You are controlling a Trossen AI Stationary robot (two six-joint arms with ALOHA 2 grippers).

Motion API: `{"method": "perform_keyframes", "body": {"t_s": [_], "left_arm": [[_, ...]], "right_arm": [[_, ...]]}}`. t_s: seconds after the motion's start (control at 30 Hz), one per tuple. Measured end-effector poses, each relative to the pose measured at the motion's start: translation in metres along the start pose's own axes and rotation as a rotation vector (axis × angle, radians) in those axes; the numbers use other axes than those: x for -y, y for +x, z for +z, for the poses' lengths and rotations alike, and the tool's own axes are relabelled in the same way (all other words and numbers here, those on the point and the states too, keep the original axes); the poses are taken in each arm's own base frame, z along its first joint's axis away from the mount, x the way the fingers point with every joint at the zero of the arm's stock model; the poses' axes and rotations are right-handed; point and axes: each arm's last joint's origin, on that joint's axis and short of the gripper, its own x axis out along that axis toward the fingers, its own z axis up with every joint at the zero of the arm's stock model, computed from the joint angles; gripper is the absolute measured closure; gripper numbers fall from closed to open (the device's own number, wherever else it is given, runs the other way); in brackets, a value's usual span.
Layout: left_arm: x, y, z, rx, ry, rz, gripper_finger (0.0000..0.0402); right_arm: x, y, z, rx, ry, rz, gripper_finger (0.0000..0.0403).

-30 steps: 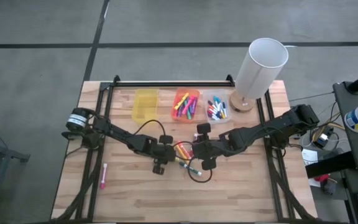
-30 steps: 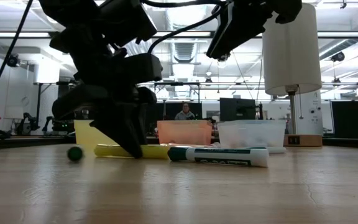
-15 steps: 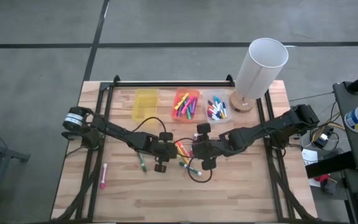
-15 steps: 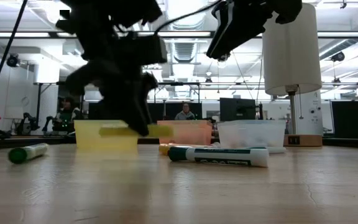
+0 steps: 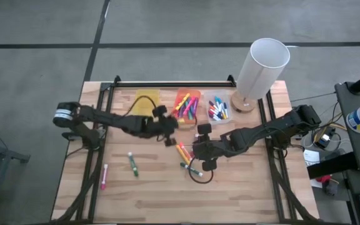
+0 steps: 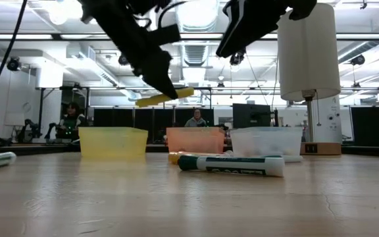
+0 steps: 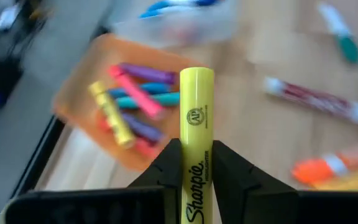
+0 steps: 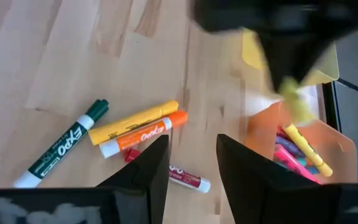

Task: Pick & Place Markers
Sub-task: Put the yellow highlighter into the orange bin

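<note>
The left gripper [image 5: 169, 125] is clamped on a yellow highlighter [image 7: 196, 134] and holds it in the air, clear of the counter [image 5: 242, 194], just at the 7 o'clock corner of the orange bin [image 5: 187, 105] in the high view. The main risk I see is the pinch itself: in the left wrist view the fingers [image 7: 166, 171] hold only the middle part of the barrel, so the pen sticks out beyond them and could pivot or slip if the arm swings sharply. A second risk is a poor release; the orange bin already holds a heap of markers, so a pen let go from high up or over the rim could bounce off them and roll back onto the counter. The yellow bin [image 5: 146, 104] sits just at 9 o'clock of the orange one, so a small aiming error could also put it in the wrong bin. The highlighter's long axis runs in line with the gripper, its free end toward about 3 o'clock in the high view, over the orange bin; in the low view it lies nearly level, slightly tilted. The right gripper [image 5: 199, 149] hovers with its fingers apart and nothing between them, above the loose markers [image 5: 186, 153] at mid-counter.
</note>
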Motion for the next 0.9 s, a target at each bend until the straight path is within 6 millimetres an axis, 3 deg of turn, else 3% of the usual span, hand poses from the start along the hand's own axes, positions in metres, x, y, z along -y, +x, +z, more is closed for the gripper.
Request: {"method": "perform_keyframes", "body": {"t_s": [0.17,0.53,0.9], "left_arm": [[-0.032,0.015,0.007,0.049,-0.258,0.062,0.0347],[-0.089,0.042,0.027,0.309,-0.581,-0.09,0.0346],[-0.11,0.095,0.003,0.246,-0.716,-0.112,0.0346]], "right_arm": [[0.0,0.0,0.0,0.0,0.003,0.001,0.0275],[0.0,0.0,0.0,0.0,0.0,0.0,0.0275],[0.0,0.0,0.0,0.0,-0.001,0.004,0.0275]]}}
